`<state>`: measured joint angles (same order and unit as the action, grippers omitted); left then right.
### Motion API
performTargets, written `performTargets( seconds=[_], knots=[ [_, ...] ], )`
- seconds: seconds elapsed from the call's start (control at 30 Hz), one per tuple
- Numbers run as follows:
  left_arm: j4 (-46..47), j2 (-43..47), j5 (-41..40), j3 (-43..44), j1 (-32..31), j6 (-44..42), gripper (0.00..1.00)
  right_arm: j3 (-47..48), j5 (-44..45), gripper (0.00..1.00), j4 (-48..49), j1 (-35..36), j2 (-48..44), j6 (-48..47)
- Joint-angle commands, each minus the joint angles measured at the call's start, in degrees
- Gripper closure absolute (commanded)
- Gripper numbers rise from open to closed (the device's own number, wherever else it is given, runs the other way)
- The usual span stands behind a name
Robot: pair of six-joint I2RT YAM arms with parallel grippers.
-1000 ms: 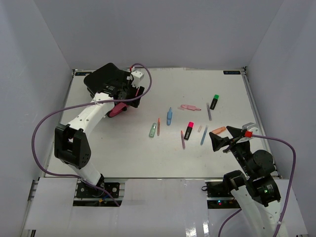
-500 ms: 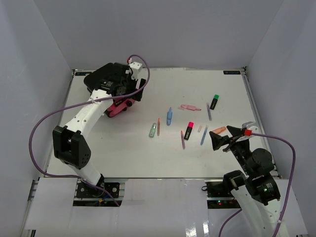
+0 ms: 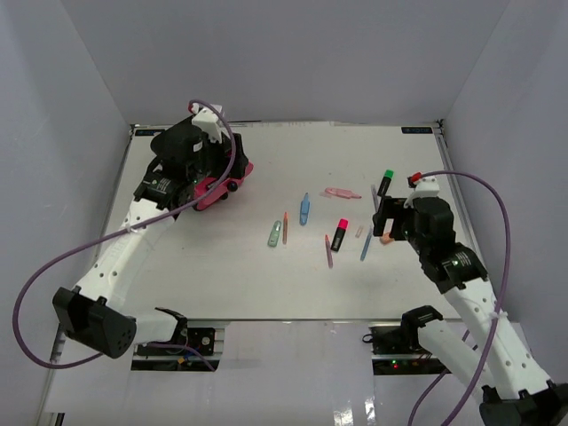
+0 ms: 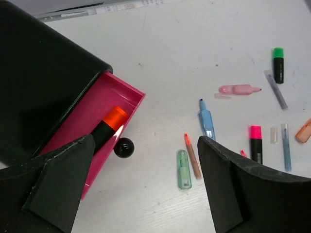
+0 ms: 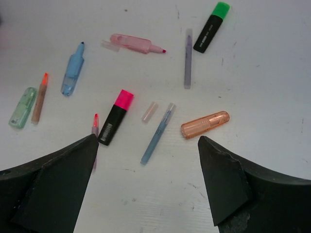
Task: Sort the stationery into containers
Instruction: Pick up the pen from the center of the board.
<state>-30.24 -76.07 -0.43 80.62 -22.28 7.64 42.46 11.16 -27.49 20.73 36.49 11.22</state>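
The black box point(image 4: 34, 82) of the containers stands at the far left, with one pink drawer point(image 4: 104, 104) pulled out. An orange-capped highlighter point(image 4: 108, 126) lies loose in that drawer. My left gripper point(image 4: 146, 155) hangs open above the drawer's black knob point(image 4: 124, 147), holding nothing. My right gripper point(image 5: 148, 145) is open and empty over the scattered stationery. Under it lie a pink-capped highlighter point(image 5: 115, 117), a thin blue pen point(image 5: 158, 133) and an orange pastel piece point(image 5: 204, 124). A green-capped highlighter point(image 5: 212, 27) lies farther off.
More stationery lies mid-table: a pink piece point(image 5: 131, 43), a lilac pen point(image 5: 187, 58), a blue piece point(image 5: 73, 69), a green piece point(image 5: 22, 108) and an orange pen point(image 5: 40, 97). Grey walls close in the white table point(image 3: 222, 275) on three sides.
My left gripper has opened wide and drawn back over the drawer. The right arm has moved slightly forward and down over the pens.
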Motion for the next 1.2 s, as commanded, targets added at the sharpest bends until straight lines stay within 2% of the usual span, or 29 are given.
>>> performTargets(
  seconds=[0.0,0.13,0.3,0.43,0.6,0.87,1.17],
  knots=[
    [6.93,6.35,2.27,-9.56,0.05,3.61,0.02,3.94,7.79,0.1,-0.64,0.28,8.91,3.88],
    [16.06,12.42,1.31,-20.46,0.05,2.65,0.02,10.09,12.3,0.07,0.06,-0.42,21.67,6.87],
    [21.0,16.39,2.44,-28.32,0.05,1.94,0.02,20.89,11.52,0.0,3.31,-6.48,39.66,8.2],
    [21.27,16.92,2.89,-29.64,0.05,1.85,0.02,28.9,8.89,0.09,5.51,-11.05,50.59,10.22],
    [21.36,17.8,2.01,-30.08,0.05,1.94,0.02,39.25,9.76,0.16,5.51,-12.47,64.11,9.79],
    [21.98,18.07,1.31,-30.78,0.05,1.68,0.02,46.4,9.32,0.28,6.48,-14.23,77.05,9.69],
    [22.07,17.72,2.71,-31.05,0.05,1.85,0.02,46.49,5.72,0.38,9.81,-15.72,83.21,9.43]
  ],
)
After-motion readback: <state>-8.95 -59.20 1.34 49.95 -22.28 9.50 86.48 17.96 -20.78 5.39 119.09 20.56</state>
